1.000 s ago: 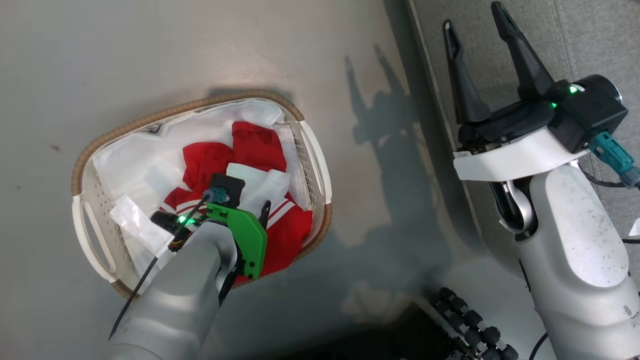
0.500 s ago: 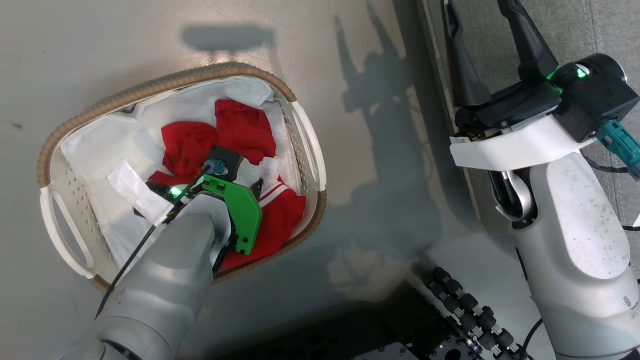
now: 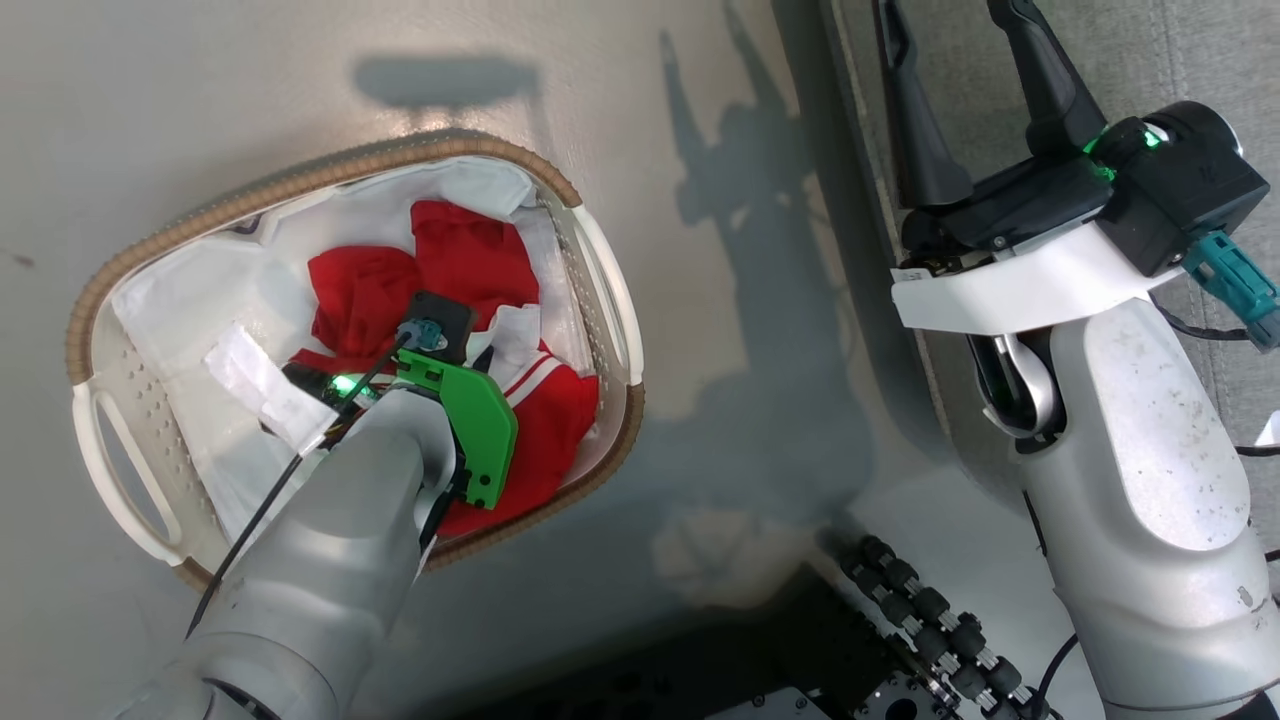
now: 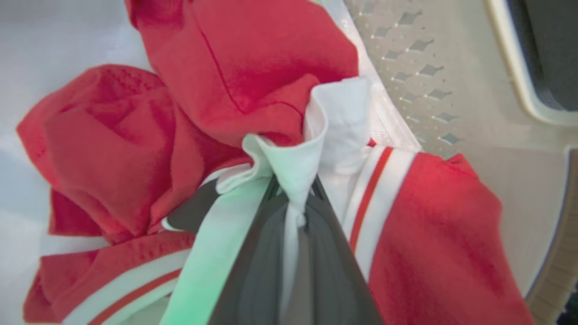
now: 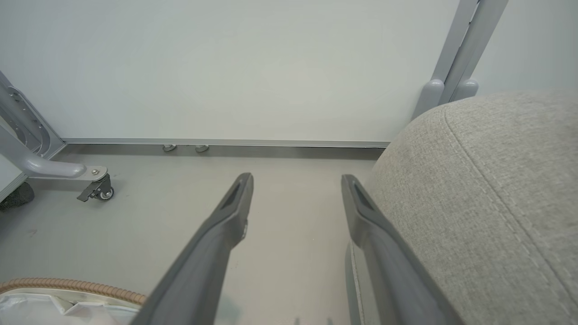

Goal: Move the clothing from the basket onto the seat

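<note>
The left gripper (image 4: 294,198) is down inside the basket (image 3: 300,185), its two dark fingers pressed together on a fold of white fabric that belongs to the clothing (image 4: 253,63). In the left wrist view the white panel is gathered into a pucker right at the fingertips, and a thin strip of it runs down between the two fingers. Striped red-and-white trim lies on either side of the pinch, and crumpled red cloth rises behind it. All of the clothing is in the basket, heaped toward the side nearer the robot's right and resting on the white liner (image 3: 190,290). The basket stands on the pale floor (image 3: 200,80), apart from the seat (image 5: 487,194). The right gripper (image 5: 297,180) has its fingers spread wide with nothing between them and touches nothing. In the right wrist view one finger hangs over the floor and the other runs just beside the rounded grey edge of the seat. Beyond them is a plain wall (image 5: 226,67).
</note>
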